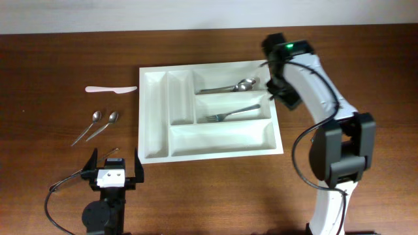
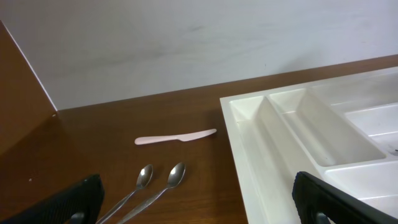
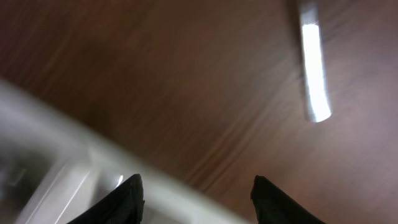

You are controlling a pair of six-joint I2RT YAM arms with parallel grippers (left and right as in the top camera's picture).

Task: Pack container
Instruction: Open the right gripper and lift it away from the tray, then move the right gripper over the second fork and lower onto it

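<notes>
Overhead first: the container [image 1: 222, 154] lies in the middle of the bench [image 1: 26, 78]. Its long axis runs side to side along the bench, a little askew. Its two narrow compartments are at its left end, and its three long ones lie along the long axis. The farthest long compartment holds spoons [image 1: 238, 85] and the middle one a fork [image 1: 232, 113]. Left of the container lie a white knife [image 1: 111, 89] and two loose spoons [image 1: 113, 117]. The left jaws sit at the near edge, spread wide, holding and touching nothing. The right jaws hang over the container's far right corner.

Left wrist view: both dark fingertips [image 2: 81, 202] stand far apart at the lower corners. The knife, the loose spoons and the container's narrow end lie beyond them.

Right wrist view, blurred: two fingertips [image 3: 127, 199] stand apart with nothing between them, released. They are above bench wood and a smeared white container rim. A bright streak [image 3: 314, 68] cannot be identified.
</notes>
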